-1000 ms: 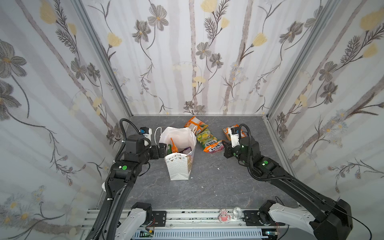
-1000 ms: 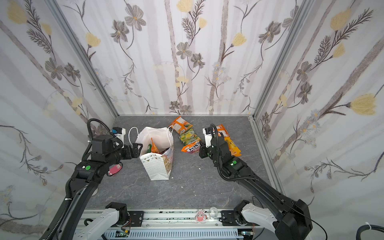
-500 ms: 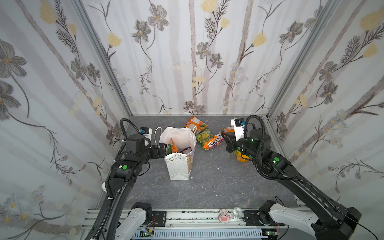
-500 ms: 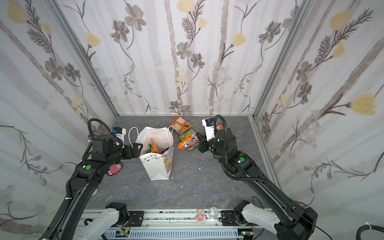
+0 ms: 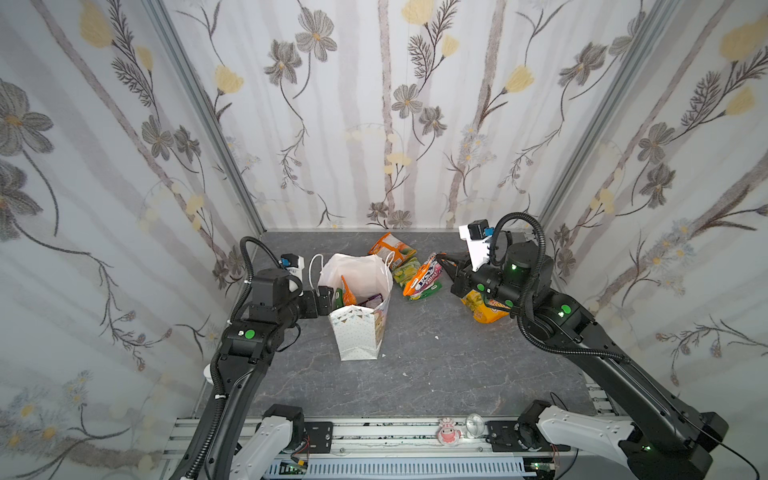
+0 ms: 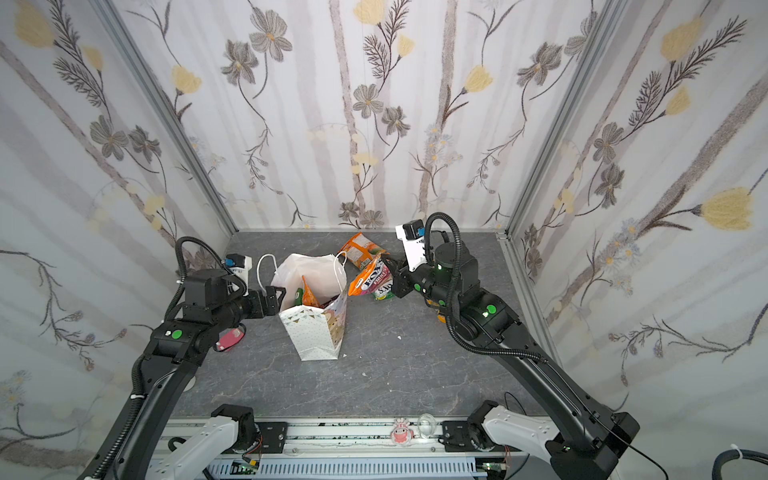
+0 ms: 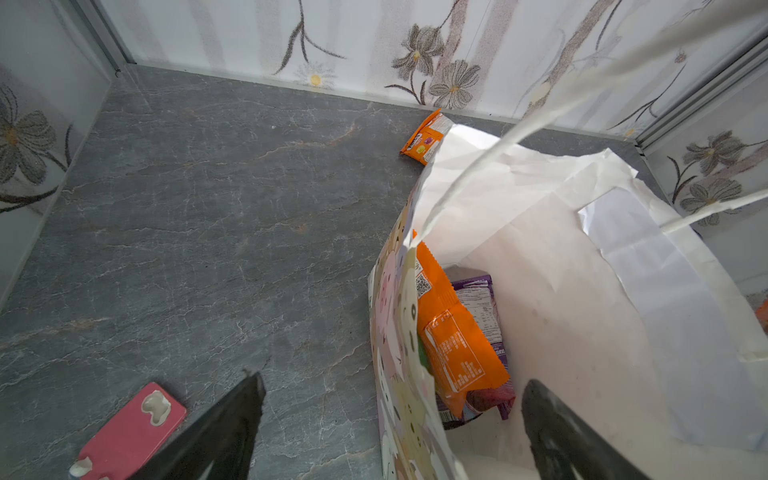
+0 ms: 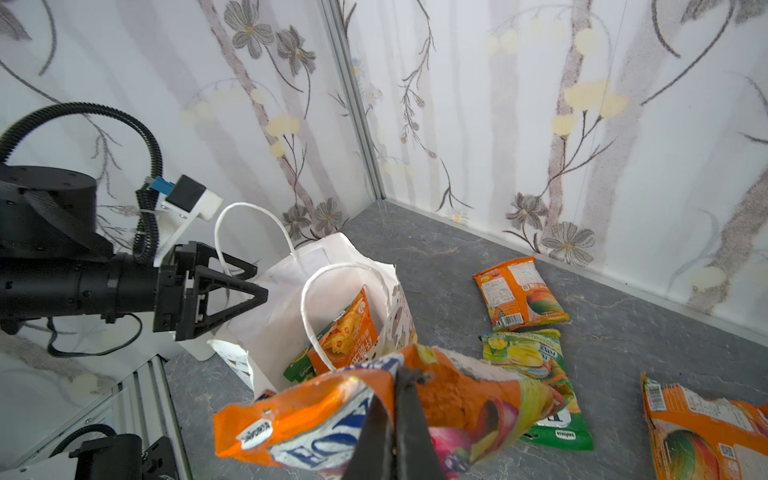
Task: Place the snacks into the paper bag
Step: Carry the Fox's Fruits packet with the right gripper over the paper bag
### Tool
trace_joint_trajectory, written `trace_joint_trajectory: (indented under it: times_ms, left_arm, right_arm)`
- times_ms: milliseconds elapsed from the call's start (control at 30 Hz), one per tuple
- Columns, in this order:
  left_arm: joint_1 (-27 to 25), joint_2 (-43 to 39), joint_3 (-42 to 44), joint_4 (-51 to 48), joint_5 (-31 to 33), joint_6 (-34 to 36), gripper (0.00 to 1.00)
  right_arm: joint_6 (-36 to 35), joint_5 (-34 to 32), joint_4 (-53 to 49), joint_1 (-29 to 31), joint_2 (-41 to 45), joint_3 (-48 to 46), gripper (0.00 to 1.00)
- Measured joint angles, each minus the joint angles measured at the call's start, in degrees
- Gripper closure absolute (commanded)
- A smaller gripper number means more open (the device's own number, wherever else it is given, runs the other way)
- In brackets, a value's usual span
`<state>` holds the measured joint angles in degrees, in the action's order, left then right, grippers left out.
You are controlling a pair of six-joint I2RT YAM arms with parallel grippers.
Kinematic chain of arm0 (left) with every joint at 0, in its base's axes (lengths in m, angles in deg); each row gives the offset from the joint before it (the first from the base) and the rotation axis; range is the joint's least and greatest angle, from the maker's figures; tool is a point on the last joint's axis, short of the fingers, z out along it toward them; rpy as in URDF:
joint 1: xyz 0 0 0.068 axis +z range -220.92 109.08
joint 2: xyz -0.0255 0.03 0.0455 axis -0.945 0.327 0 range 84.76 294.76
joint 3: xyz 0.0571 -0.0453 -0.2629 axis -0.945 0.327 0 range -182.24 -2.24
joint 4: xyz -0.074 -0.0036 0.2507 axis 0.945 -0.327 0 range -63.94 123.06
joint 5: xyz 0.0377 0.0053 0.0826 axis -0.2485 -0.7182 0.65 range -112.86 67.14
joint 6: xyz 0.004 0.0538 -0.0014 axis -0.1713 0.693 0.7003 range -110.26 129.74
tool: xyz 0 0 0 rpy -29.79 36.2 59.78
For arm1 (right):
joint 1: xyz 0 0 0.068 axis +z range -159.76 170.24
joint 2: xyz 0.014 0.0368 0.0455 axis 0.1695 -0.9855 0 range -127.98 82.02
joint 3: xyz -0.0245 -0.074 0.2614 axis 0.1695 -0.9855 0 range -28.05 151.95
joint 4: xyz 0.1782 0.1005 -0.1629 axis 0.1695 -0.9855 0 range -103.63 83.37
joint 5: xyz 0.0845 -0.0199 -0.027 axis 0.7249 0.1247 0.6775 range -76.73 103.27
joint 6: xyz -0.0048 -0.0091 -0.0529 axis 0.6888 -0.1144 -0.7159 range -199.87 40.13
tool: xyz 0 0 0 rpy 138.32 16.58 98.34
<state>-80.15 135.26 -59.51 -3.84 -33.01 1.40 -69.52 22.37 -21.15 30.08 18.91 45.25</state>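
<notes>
Right end effector, clenched on the middle of an orange foil packet, holds it off the desk, just beside the open mouth of the paper bag but not yet above it. Left end effector is spread wide and straddles the side wall of the bag, one finger inside and one outside; it does not pinch the paper, so I judge that the bag stands by itself. The packet hangs crosswise and is broad on both sides of the jaws, so it may strike the crumpled rim or catch on the cord handle that arches over the mouth, and a light bag that is not clamped may then slide or fall over. If the packet is let go too early, it may rest across the rim or drop on the desk beside the bag. The foil looks smooth and the grip is narrow, so the packet may also turn or slip on the way. Inside the bag an orange packet and a purple packet stand upright near one wall and may stop the new one from sinking. A mango packet, a green packet and a yellow-orange packet lie on the desk; the yellow-orange one is partly under the right arm, which may drag it.
</notes>
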Motion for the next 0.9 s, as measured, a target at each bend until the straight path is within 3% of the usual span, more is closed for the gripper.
trace_joint_trajectory:
  times_ms: [900]
  left_arm:
    - [0.0,0.39,-0.2,0.0,-0.59,0.02,0.03]
  right_arm:
    - [-3.89,9.31,-4.59,9.68,-14.03,26.29,1.0]
